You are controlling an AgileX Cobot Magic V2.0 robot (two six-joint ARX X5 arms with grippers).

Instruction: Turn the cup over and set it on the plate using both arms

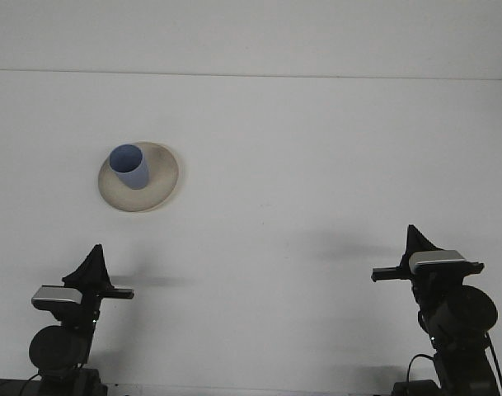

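Note:
A blue cup (pixel 129 166) stands mouth up on a beige plate (pixel 160 183) at the left of the white table. My left gripper (pixel 94 262) sits low at the near left, well short of the plate, its dark fingers pressed into one point with nothing in them. At the near right my right gripper (pixel 415 238) is in the same pose, far from the cup, shut and holding nothing.
The white table (pixel 316 165) runs back to an edge line near the top of the view. Only the plate and cup rest on it.

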